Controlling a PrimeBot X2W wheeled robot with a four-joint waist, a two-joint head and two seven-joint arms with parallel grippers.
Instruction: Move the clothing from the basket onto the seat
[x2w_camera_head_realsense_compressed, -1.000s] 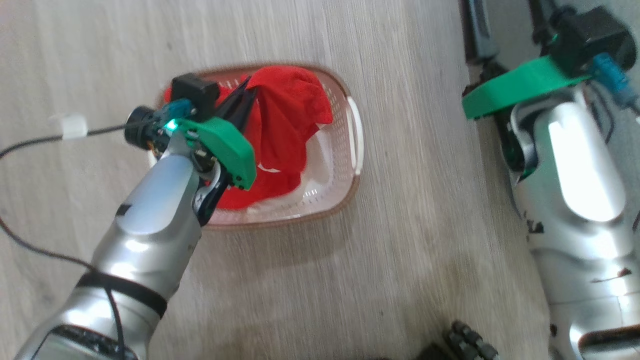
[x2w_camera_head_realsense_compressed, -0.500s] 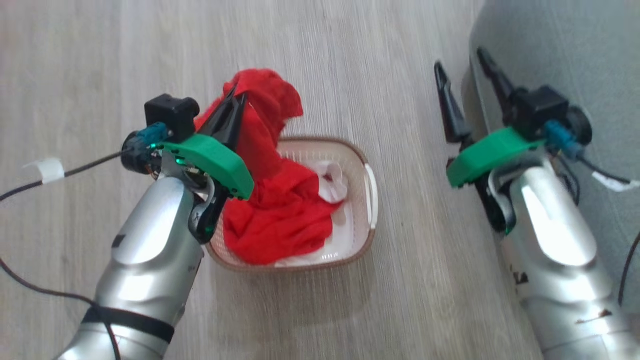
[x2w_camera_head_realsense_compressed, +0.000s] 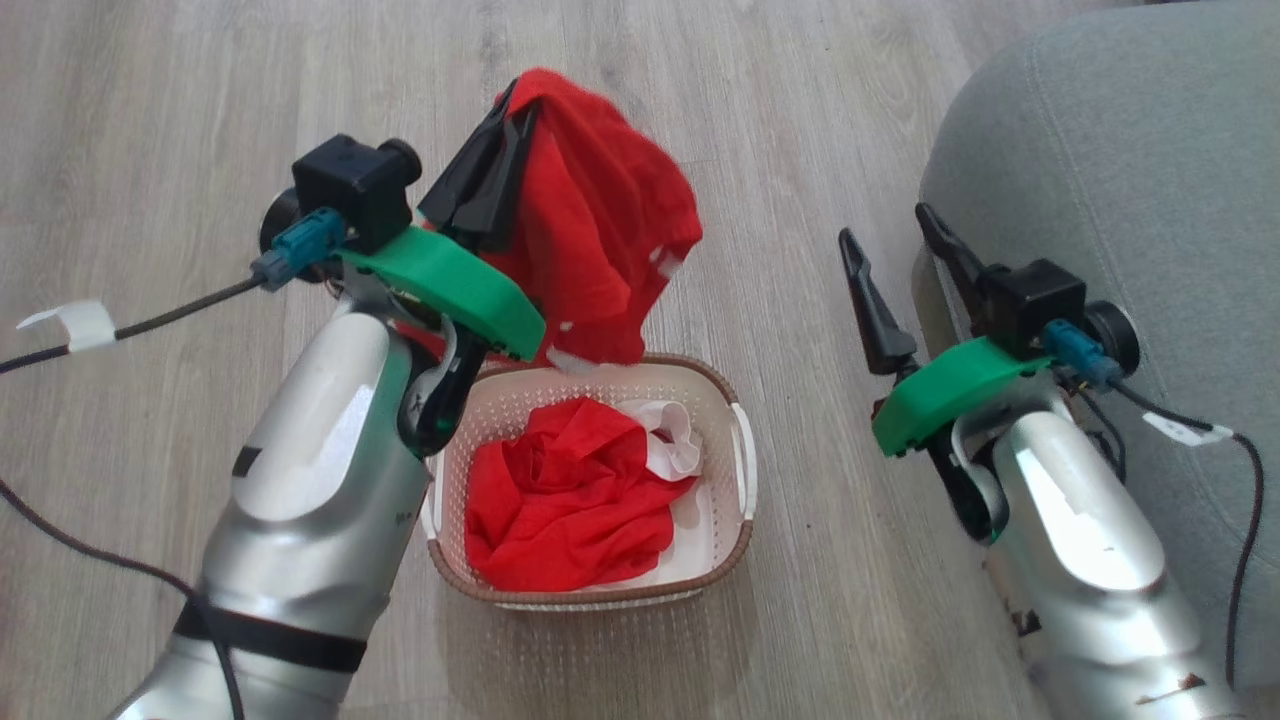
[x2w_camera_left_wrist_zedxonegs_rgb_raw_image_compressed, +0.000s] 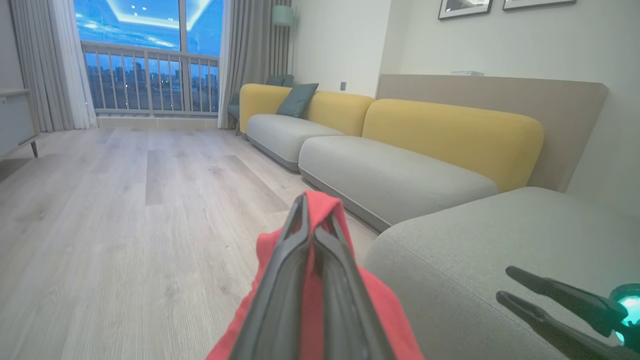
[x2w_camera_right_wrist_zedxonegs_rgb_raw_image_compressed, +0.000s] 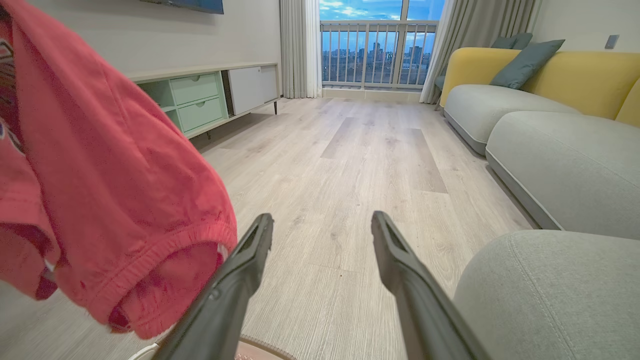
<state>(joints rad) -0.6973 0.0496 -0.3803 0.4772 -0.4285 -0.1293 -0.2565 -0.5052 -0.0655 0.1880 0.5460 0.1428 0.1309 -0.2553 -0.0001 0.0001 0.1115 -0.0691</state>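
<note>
My left gripper (x2w_camera_head_realsense_compressed: 515, 100) is shut on a bright red garment (x2w_camera_head_realsense_compressed: 600, 240), which hangs free above the far rim of the cream basket (x2w_camera_head_realsense_compressed: 745, 470). Another red garment (x2w_camera_head_realsense_compressed: 570, 500) and a small white one (x2w_camera_head_realsense_compressed: 670, 440) lie crumpled inside the basket. My right gripper (x2w_camera_head_realsense_compressed: 884, 222) stands open and empty to the right of the basket, beside the edge of the grey-green seat (x2w_camera_head_realsense_compressed: 1130, 180). The left wrist view has the left gripper (x2w_camera_left_wrist_zedxonegs_rgb_raw_image_compressed: 310, 200) pinching red fabric (x2w_camera_left_wrist_zedxonegs_rgb_raw_image_compressed: 380, 310), with the seat (x2w_camera_left_wrist_zedxonegs_rgb_raw_image_compressed: 500, 240) to its right. In the right wrist view the right gripper (x2w_camera_right_wrist_zedxonegs_rgb_raw_image_compressed: 322, 217) gapes wide, the hanging garment (x2w_camera_right_wrist_zedxonegs_rgb_raw_image_compressed: 110, 175) at its left.
Pale wood floor (x2w_camera_head_realsense_compressed: 800, 100) surrounds the basket. A long sofa with yellow backs (x2w_camera_left_wrist_zedxonegs_rgb_raw_image_compressed: 400, 170) runs beyond the seat. A low cabinet (x2w_camera_right_wrist_zedxonegs_rgb_raw_image_compressed: 200, 100) lines the opposite wall. A black cable with white tape (x2w_camera_head_realsense_compressed: 70, 325) trails from my left wrist.
The head camera has shifted. My left gripper has risen with the red garment, which has come up out of the basket and now hangs clear above it. The right gripper has stayed open.
</note>
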